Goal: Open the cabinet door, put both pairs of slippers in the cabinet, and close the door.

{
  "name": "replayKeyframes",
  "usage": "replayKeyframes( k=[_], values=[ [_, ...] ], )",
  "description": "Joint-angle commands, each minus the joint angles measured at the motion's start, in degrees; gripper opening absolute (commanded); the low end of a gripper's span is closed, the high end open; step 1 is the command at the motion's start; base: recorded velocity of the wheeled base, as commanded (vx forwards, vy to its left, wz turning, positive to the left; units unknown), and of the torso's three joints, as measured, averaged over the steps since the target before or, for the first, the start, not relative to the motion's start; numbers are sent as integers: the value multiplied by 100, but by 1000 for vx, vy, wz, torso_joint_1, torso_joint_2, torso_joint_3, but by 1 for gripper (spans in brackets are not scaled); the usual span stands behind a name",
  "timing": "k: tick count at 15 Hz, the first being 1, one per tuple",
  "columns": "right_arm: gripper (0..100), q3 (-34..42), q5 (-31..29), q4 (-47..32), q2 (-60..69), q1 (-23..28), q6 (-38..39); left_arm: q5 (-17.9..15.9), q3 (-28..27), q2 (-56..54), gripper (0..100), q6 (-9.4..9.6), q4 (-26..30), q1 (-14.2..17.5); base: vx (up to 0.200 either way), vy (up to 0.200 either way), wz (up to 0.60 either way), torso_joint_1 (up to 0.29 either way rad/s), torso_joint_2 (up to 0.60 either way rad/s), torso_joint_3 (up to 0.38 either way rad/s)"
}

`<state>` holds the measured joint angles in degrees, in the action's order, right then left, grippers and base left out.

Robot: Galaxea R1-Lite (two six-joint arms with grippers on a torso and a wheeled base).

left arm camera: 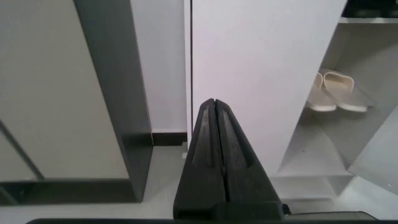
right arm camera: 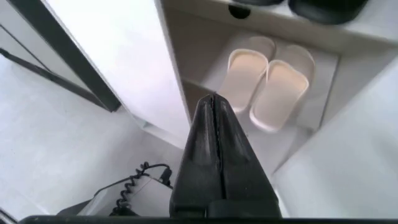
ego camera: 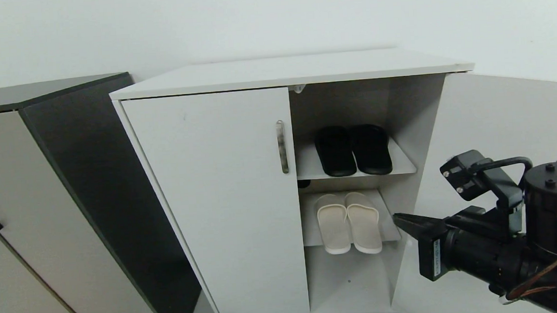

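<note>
Right gripper point(ego camera: 399, 219), closed and empty, beside the inner face of the open door point(ego camera: 499, 128); left gripper point(left arm camera: 214, 104) closed too; black slippers point(ego camera: 354, 150) on the upper shelf point(ego camera: 308, 167), cream slippers point(ego camera: 349, 222) overhanging the front edge of the lower shelf point(ego camera: 309, 222); door probably best pushed near its free edge, slowly.

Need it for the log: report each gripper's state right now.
Left gripper: shut, holding nothing.
Right gripper: shut, holding nothing.
</note>
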<state>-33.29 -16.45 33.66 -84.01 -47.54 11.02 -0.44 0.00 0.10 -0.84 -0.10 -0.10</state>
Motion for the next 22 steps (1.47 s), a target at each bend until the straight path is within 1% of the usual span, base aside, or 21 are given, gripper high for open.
replayKeyframes(
  k=[1,4,7,10,12,22],
  values=[
    [0,-2,1,9,-142,26,23,0,0,-1,0,-4,1,1,-200,0,0,2,-2,-12],
    [0,-2,-8,44,-257,35,181,0,0,-1,0,5,1,1,-200,0,0,2,4,4],
    [0,7,-25,132,-301,35,181,-9,0,-1,0,5,1,1,-200,0,0,1,4,4],
    [0,174,-17,255,-309,35,164,-9,0,-1,0,5,1,1,-200,0,0,2,4,1],
    [0,227,-17,413,-345,70,137,-9,0,-1,0,5,1,1,0,0,0,0,0,0],
    [0,297,-25,545,-389,105,128,-9,0,-1,0,5,1,1,0,0,0,0,0,0]
  ],
)
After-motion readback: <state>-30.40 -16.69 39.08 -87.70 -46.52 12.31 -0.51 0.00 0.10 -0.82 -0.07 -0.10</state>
